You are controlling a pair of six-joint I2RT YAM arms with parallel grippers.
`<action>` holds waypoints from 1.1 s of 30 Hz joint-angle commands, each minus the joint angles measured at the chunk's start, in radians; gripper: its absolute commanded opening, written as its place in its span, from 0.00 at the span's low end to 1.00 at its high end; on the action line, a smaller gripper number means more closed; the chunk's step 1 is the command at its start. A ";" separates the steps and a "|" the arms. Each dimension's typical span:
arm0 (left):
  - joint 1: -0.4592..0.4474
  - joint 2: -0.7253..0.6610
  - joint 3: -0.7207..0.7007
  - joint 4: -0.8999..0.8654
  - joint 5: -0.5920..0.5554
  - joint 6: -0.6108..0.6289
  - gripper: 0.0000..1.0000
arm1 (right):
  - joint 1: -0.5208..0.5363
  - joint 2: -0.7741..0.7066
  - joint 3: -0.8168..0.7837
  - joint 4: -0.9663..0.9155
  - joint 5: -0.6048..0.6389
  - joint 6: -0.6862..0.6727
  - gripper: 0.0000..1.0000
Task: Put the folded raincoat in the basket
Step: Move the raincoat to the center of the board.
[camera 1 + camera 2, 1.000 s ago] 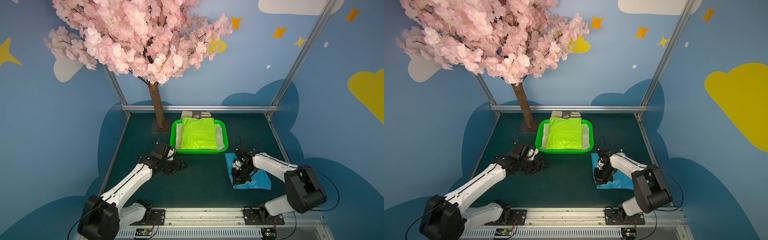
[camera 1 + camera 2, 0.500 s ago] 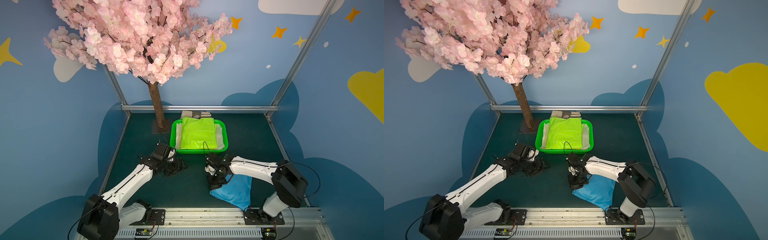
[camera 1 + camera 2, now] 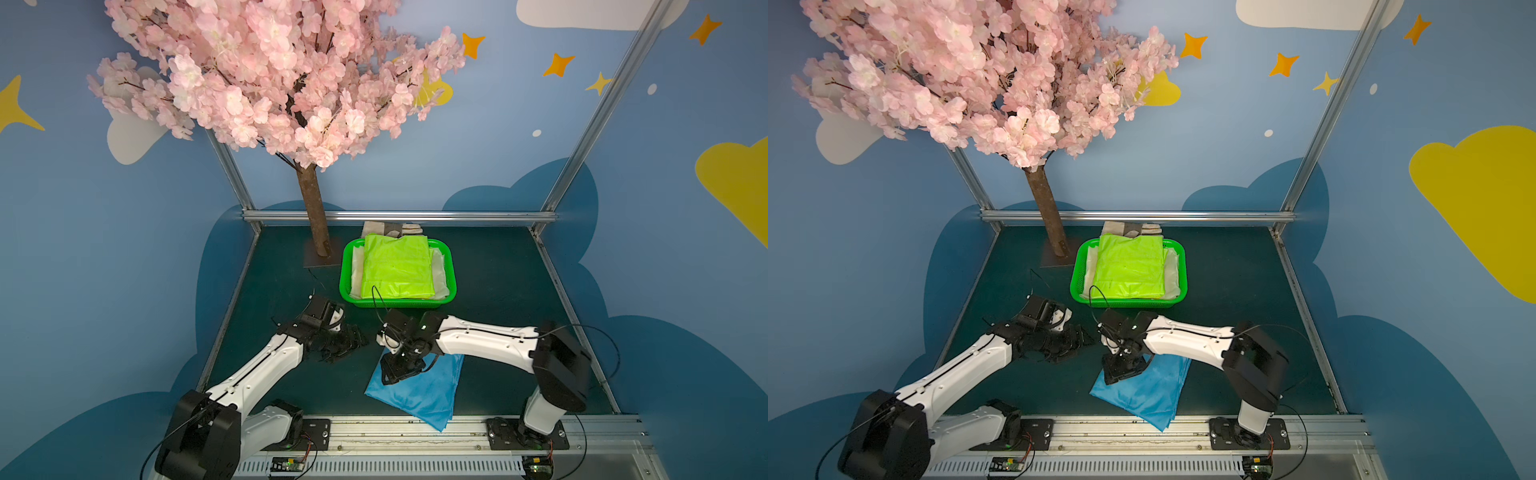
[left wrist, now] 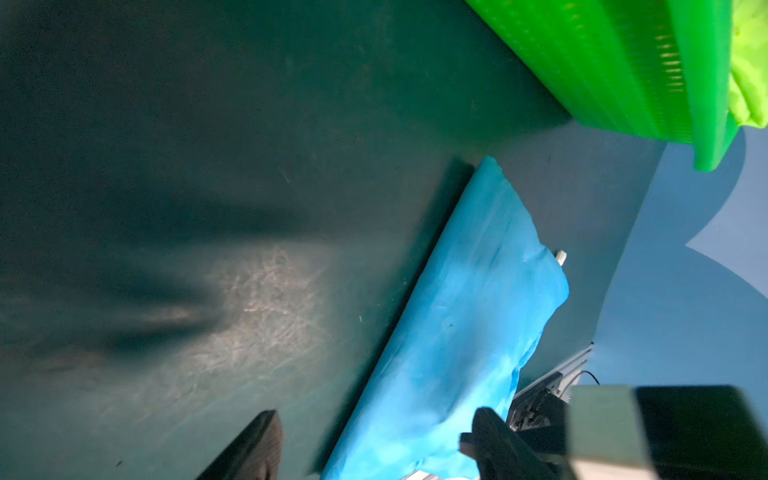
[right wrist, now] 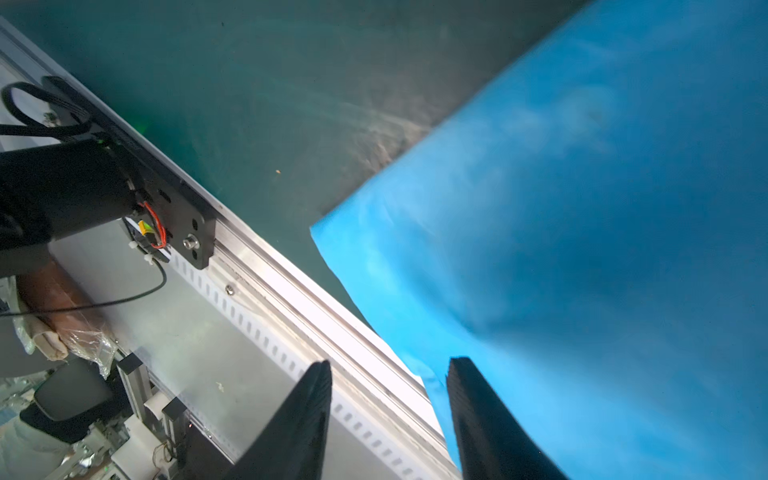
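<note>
Dark green table (image 3: 503,299): blue raincoat (image 3: 419,395) lies by front rail (image 3: 365,424), well short of basket (image 3: 397,304). Parted & empty: right fingers (image 5: 482,424), left fingers (image 4: 253,449). Imo pinch the thick fold edge, lift level, no dragging.

Basket (image 4: 615,70): glossy moulded plastic, finely perforated walls. Blue raincoat (image 5: 582,208): thin, smooth film with a soft sheen, lightly creased. Mat (image 4: 266,299): matt, scuffed pale in patches. Rail (image 5: 291,291): brushed metal.
</note>
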State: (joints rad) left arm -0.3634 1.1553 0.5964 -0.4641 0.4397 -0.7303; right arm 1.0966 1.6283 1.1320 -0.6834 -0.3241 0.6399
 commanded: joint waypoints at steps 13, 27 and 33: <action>-0.122 0.205 0.007 0.193 0.065 -0.012 0.75 | -0.435 -0.527 -0.556 -0.011 0.128 0.095 0.73; -0.132 0.194 0.005 0.119 -0.019 -0.006 0.74 | -0.417 -0.127 -0.370 0.197 -0.094 -0.006 0.40; -0.111 0.166 -0.001 0.036 -0.127 -0.012 0.74 | -0.398 0.010 -0.164 0.153 -0.146 -0.151 0.45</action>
State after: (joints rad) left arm -0.4850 1.3399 0.5911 -0.3599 0.3840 -0.7414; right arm 0.6903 1.6093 0.8989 -0.5529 -0.4324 0.5884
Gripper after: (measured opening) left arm 0.740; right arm 0.442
